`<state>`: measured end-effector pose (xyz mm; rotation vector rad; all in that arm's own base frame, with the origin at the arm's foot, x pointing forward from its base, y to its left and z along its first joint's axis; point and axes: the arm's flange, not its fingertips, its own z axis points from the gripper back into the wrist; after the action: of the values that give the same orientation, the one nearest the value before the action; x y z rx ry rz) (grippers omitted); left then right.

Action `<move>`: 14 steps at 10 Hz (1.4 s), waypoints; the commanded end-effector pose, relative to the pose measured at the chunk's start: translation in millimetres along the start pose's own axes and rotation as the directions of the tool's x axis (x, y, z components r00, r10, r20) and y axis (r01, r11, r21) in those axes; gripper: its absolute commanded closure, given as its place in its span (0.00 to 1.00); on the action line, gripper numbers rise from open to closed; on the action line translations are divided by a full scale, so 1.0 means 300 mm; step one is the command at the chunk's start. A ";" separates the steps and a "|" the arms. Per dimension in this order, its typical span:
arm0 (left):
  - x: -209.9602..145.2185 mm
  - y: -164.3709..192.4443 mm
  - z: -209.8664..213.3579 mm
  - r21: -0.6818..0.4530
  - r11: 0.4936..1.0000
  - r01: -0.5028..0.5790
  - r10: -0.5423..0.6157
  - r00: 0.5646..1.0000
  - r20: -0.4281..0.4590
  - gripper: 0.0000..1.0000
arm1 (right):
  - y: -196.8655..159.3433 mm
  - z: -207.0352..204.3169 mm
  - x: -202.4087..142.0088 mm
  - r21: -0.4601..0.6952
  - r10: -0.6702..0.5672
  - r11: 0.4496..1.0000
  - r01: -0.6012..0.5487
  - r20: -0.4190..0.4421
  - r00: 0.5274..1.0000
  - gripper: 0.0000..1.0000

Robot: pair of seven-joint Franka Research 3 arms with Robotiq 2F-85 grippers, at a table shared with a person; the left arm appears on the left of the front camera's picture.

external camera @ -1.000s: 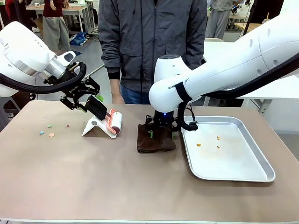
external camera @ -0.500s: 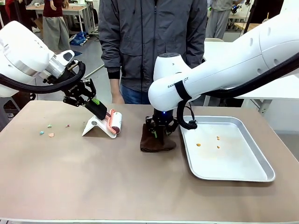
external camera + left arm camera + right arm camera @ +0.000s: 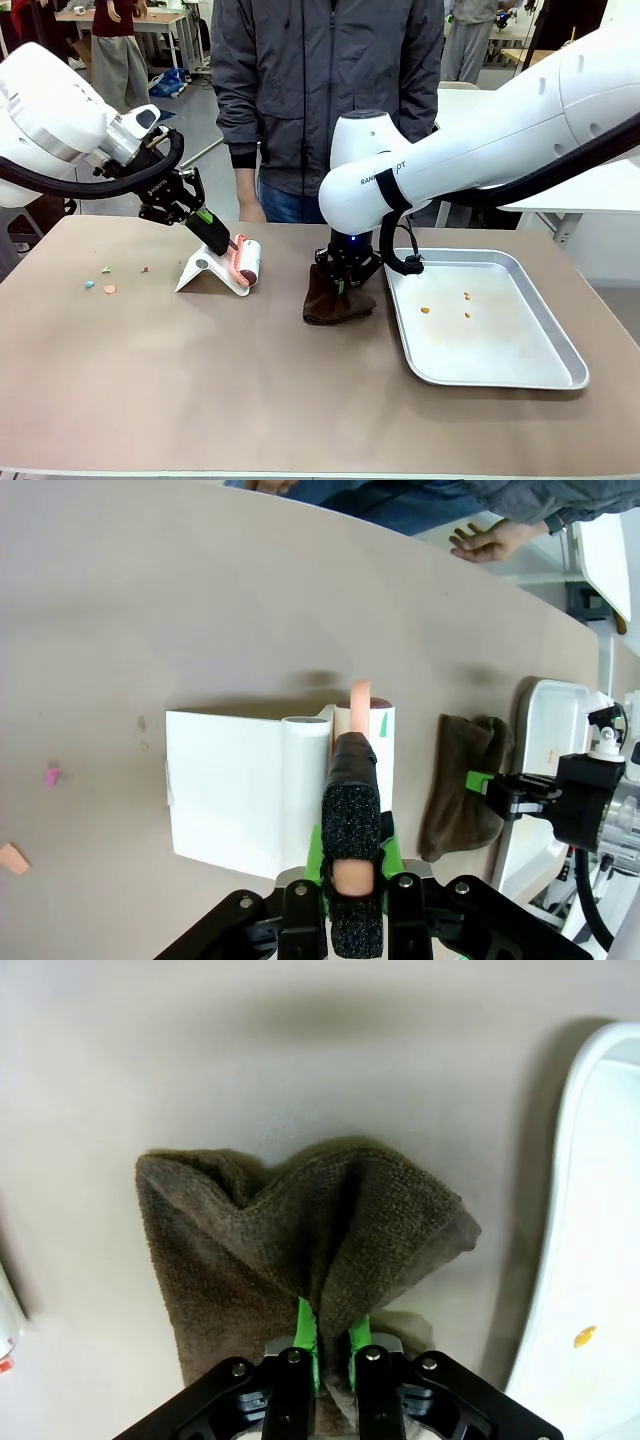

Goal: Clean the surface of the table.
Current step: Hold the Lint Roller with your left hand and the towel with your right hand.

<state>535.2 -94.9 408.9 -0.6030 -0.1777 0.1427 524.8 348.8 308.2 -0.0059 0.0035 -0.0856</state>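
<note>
The tan table [image 3: 200, 390] carries small coloured scraps [image 3: 105, 285] at its left. A pink lint roller [image 3: 244, 262] with a black handle [image 3: 352, 810] rests on a white stand [image 3: 203, 272]. My left gripper [image 3: 203, 224] is shut on that handle, with green pads on both sides [image 3: 352, 852]. Right of it lies a brown cloth [image 3: 335, 302], pinched into a peak. My right gripper [image 3: 345, 275] is shut on its top fold [image 3: 332, 1335], and the cloth [image 3: 250, 1230] lies bunched below the fingers.
A silver tray [image 3: 520, 372] with a few orange crumbs [image 3: 447, 305] lies right of the cloth; its rim [image 3: 560, 1220] is close beside the right gripper. A person stands at the far edge, one hand [image 3: 490, 542] hanging near the table.
The right gripper has risen a little and gathered the flat cloth into a bunched peak. The left gripper has turned on the roller handle and shifted slightly right.
</note>
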 end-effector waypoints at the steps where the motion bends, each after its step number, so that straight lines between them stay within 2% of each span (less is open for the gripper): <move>1: -0.020 0.011 0.004 -0.016 1.000 0.009 -0.009 1.000 0.005 1.00 | -0.016 -0.062 -0.001 -0.009 -0.030 1.000 0.030 -0.013 0.999 1.00; 3: -0.026 0.002 0.025 -0.044 0.999 0.016 -0.015 1.000 0.012 1.00 | -0.050 -0.032 0.005 0.075 -0.043 0.996 0.044 -0.010 0.999 1.00; 4: -0.034 -0.003 0.053 -0.075 0.997 0.018 -0.015 0.999 0.036 1.00 | -0.103 0.004 0.009 0.177 -0.069 0.982 0.070 -0.015 0.998 1.00; 6: -0.068 -0.011 0.131 -0.158 0.986 0.048 -0.035 0.996 0.084 1.00 | -0.258 0.087 -0.001 0.435 -0.105 0.894 0.106 -0.026 0.994 1.00; 8: -0.087 -0.010 0.176 -0.248 0.966 0.075 -0.054 0.994 0.092 1.00 | -0.353 0.128 -0.023 0.611 -0.081 0.787 0.082 -0.030 0.996 1.00; 10: -0.096 0.008 0.212 -0.352 0.932 0.081 -0.061 0.996 0.068 1.00 | -0.431 0.160 -0.051 0.801 -0.004 0.598 0.010 -0.010 1.000 1.00; 12: -0.107 0.054 0.274 -0.457 0.887 0.066 -0.054 0.998 0.040 1.00 | -0.494 0.159 -0.067 0.915 0.123 0.402 -0.043 -0.007 0.992 1.00; 14: -0.121 0.107 0.325 -0.522 0.852 0.030 -0.023 1.000 0.020 1.00 | -0.532 0.160 -0.078 0.958 0.181 0.282 -0.049 -0.003 0.983 1.00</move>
<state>484.4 -30.5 465.7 -1.0887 -0.2332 0.0681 502.0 205.8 370.4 1.2413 -0.0071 0.0467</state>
